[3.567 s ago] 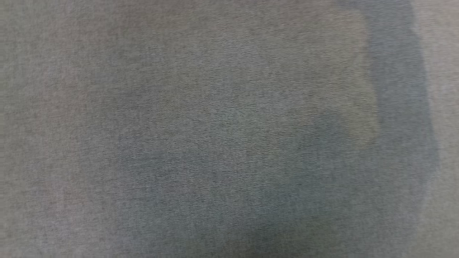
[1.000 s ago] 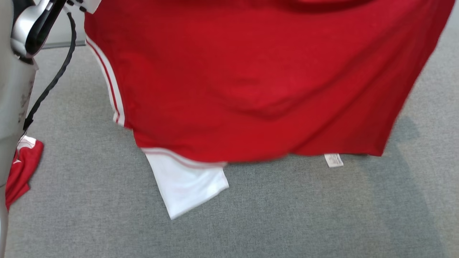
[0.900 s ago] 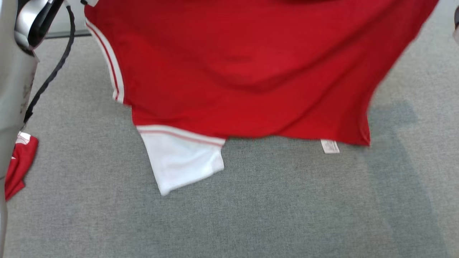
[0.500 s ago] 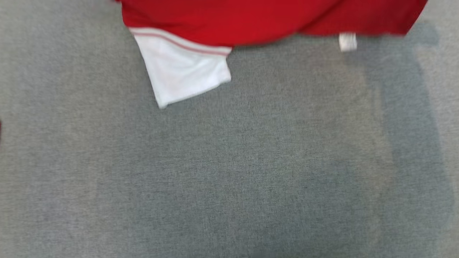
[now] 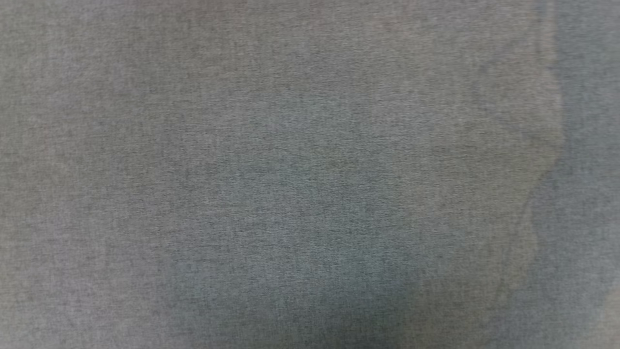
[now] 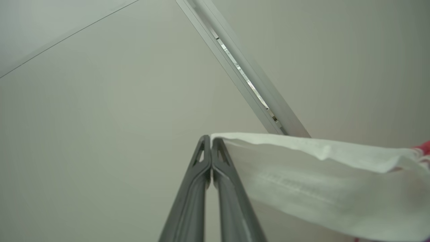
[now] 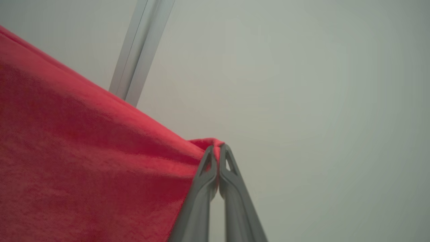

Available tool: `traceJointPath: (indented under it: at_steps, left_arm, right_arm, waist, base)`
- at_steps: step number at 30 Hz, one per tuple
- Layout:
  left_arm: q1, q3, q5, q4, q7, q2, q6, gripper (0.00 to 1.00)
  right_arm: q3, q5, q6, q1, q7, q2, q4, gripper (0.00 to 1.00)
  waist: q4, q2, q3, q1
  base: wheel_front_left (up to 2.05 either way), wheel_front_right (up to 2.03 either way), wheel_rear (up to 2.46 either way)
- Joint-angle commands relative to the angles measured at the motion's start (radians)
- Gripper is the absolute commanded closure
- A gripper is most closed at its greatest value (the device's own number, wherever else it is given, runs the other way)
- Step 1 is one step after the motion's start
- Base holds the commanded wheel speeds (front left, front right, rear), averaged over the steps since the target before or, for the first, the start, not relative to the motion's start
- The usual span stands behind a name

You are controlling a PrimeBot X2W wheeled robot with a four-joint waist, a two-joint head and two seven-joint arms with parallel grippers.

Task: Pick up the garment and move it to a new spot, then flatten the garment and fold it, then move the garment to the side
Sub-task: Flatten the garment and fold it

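1. Where the left wrist view looks along its own two dark fingers, the left gripper (image 6: 211, 139) points at a pale flat panel (image 6: 100, 101) crossed diagonally by a silver metal rail (image 6: 242, 74). The arm behind the wrist is out of frame, so its elbow and shoulder pose cannot be told.
2. Left fingers: pressed together at the tips with no gap visible, clamped on the edge of the red and white fabric garment (image 6: 302, 174). The pinched part is white cloth. It runs from the tips to the right of that view, taut along its upper edge, with a sliver of red at the far right.
3. Right gripper (image 7: 218, 148): directed likewise at the pale flat panel (image 7: 319, 101), with the silver metal rail (image 7: 141, 50) rising steeply at the upper left.
4. Right fingers: closed tip to tip on a small bunched corner of the garment's red cloth (image 7: 84, 151). The cloth spreads from the tips down and to the left of that view, and stretched folds radiate from the pinch.
5. Garment location: suspended between the two pinch points, white edge in the left gripper and red corner in the right.
6. Head view: blurred grey woven carpet (image 5: 310, 174), with a darker shadow band (image 5: 581, 145) down the right side and a dark patch at bottom centre.
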Motion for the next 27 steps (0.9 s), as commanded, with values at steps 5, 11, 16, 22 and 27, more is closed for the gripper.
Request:
traceJointPath:
  at_steps: [5, 11, 16, 22, 27]
  left_arm:
    - [0.17, 0.047, -0.035, -0.137, 0.0, 0.045, -0.055, 1.0]
    - [0.494, 0.069, -0.082, -0.275, 0.0, 0.081, -0.105, 1.0]
    - [0.843, 0.12, -0.154, -0.417, 0.0, 0.092, -0.113, 1.0]
    - [1.226, 0.134, -0.254, -0.537, 0.0, 0.1, -0.127, 1.0]
    - [1.553, 0.163, -0.373, -0.564, 0.0, 0.068, -0.114, 1.0]
  right_arm:
    - [-0.054, -0.055, -0.002, 0.151, -0.003, -0.008, -0.1, 1.0]
    - [-0.078, -0.047, -0.002, 0.371, -0.003, -0.026, -0.188, 1.0]
    - [-0.147, -0.021, -0.002, 0.596, -0.003, -0.05, -0.267, 1.0]
    - [-0.235, 0.005, -0.002, 0.875, -0.003, -0.057, -0.377, 1.0]
    - [-0.308, 0.001, -0.002, 1.166, -0.004, -0.026, -0.437, 1.0]
  waist:
    - [0.032, 0.0, 0.006, 0.0]
    - [0.03, 0.0, -0.034, 0.0]
    - [0.023, 0.0, -0.098, 0.0]
    - [0.019, 0.0, -0.186, 0.0]
    - [0.008, 0.0, -0.267, 0.0]
  base:
    - [0.0, 0.0, 0.0]
    - [0.0, 0.0, 0.0]
    - [0.0, 0.0, 0.0]
    - [0.0, 0.0, 0.0]
    - [0.0, 0.0, 0.0]
